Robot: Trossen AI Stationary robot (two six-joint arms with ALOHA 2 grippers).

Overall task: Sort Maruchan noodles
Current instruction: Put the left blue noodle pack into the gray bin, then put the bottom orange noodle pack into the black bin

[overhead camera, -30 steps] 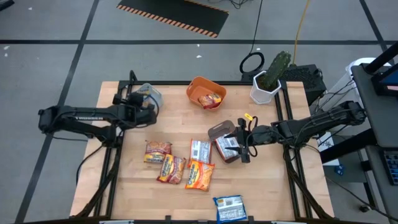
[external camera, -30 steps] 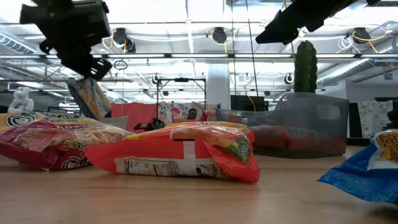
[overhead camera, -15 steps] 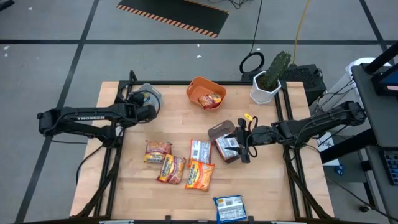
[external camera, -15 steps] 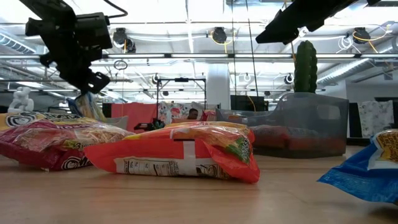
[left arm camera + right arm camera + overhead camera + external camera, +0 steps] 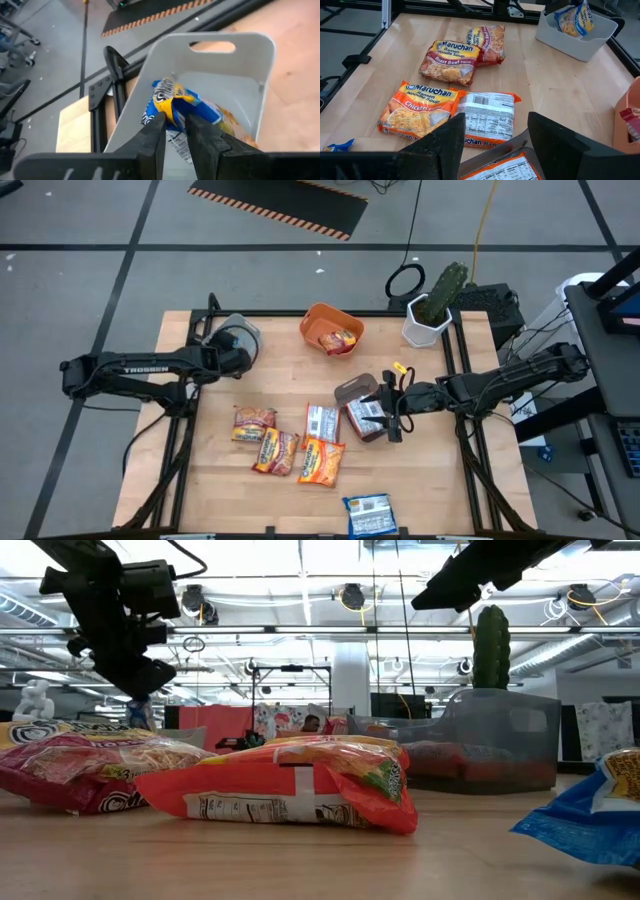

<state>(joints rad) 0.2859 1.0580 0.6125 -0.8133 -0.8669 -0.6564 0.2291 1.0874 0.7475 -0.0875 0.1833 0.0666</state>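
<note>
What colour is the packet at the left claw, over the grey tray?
Blue and yellow packet, at the left claw; clearest in the left wrist view.

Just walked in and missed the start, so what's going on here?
The left pincer is lowering a blue-and-yellow noodle packet into the grey tray at the table's far left corner. The right pincer waits open over another grey tray. Four packets lie mid-table, one at the near edge.
</note>
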